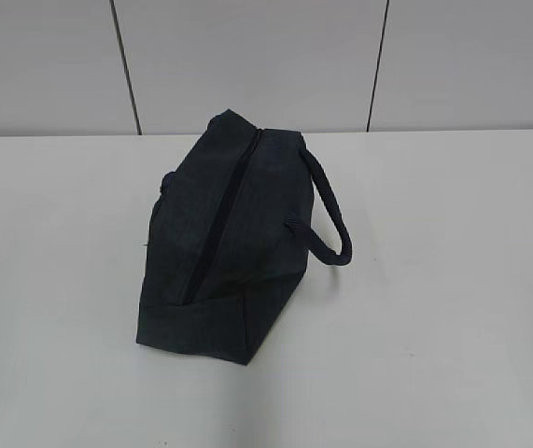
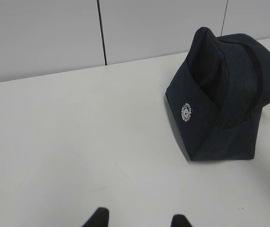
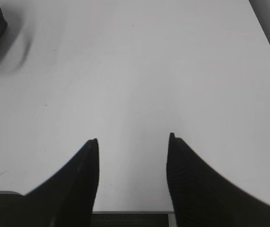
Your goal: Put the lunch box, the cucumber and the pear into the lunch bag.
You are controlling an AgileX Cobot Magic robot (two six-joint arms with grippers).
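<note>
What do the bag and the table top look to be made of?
Bag: dark navy woven cloth, denim-like, matte; it creases and folds softly, with a padded loop handle and a small round white badge. Table: smooth white hard surface, probably laminate, faintly sheened; I can't tell for sure.

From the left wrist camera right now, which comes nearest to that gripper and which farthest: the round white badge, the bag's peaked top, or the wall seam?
Measured from the left gripper:
1. Round white badge, on the lunch bag end facing the camera, right side.
2. Bag's peaked top, higher up behind the badge.
3. Dark wall seam, beyond the table edge, left of the bag.
</note>
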